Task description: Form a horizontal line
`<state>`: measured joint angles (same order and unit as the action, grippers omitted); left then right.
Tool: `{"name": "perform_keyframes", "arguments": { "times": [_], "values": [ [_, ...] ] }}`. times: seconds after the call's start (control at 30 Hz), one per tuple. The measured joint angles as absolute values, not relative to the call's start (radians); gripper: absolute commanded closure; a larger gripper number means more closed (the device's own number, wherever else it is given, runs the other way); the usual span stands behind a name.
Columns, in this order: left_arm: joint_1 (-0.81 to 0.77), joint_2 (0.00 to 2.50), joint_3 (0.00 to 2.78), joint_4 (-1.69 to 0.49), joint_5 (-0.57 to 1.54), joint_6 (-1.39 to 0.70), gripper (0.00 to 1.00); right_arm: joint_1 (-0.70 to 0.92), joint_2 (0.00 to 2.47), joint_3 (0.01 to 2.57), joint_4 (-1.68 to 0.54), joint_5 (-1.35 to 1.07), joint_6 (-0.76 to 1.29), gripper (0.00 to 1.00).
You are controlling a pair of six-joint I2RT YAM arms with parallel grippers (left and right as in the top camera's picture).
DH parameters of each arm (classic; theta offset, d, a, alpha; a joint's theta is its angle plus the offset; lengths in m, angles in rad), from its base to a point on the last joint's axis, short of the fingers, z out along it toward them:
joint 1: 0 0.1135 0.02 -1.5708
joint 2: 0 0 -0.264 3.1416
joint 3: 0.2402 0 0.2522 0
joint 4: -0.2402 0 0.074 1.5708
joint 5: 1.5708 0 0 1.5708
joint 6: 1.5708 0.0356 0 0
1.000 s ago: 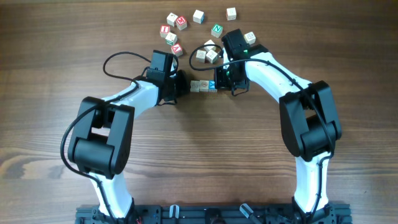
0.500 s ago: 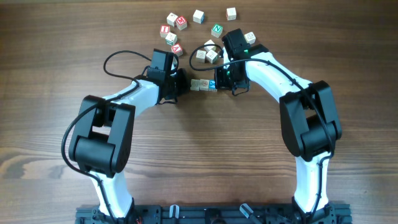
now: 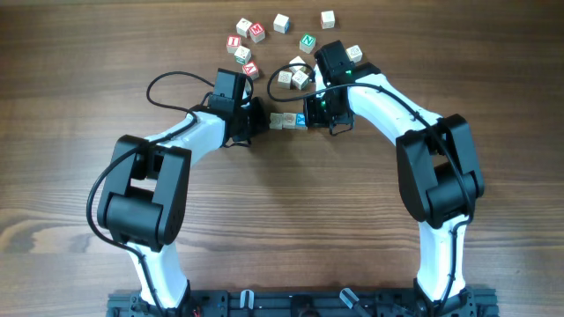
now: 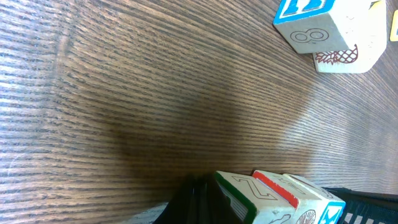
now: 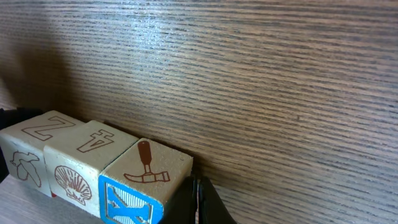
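The horizontal line [image 3: 288, 121] is a row of three touching wooden cubes at the table's middle, two pale and one cyan-faced at its right end. In the right wrist view the row [image 5: 84, 163] shows a Z cube, a middle cube and a hammer cube with a blue face. My left gripper [image 3: 258, 121] is shut and sits against the row's left end. In the left wrist view its jaws [image 4: 194, 200] touch the green-edged Z cube [image 4: 249, 193]. My right gripper [image 3: 311, 116] is shut, and its tips [image 5: 198, 198] rest against the blue-faced cube.
Several loose letter cubes lie behind the row: a cluster [image 3: 296, 76] just beyond it, red-lettered ones [image 3: 247, 40] to the left, a green one [image 3: 307, 40], and pale ones [image 3: 328, 18]. One loose cube with a blue face [image 4: 329, 28] shows in the left wrist view.
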<state>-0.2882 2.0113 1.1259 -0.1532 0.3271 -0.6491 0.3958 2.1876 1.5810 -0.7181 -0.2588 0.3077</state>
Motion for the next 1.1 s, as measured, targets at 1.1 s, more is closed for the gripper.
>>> {"name": "perform_keyframes", "arguments": {
  "times": [1.1],
  "values": [
    [-0.296, 2.007, 1.137, -0.202, 0.312, -0.649, 0.96, 0.372, 2.188, 1.584, -0.702, -0.242, 0.282, 0.96]
  ]
}}
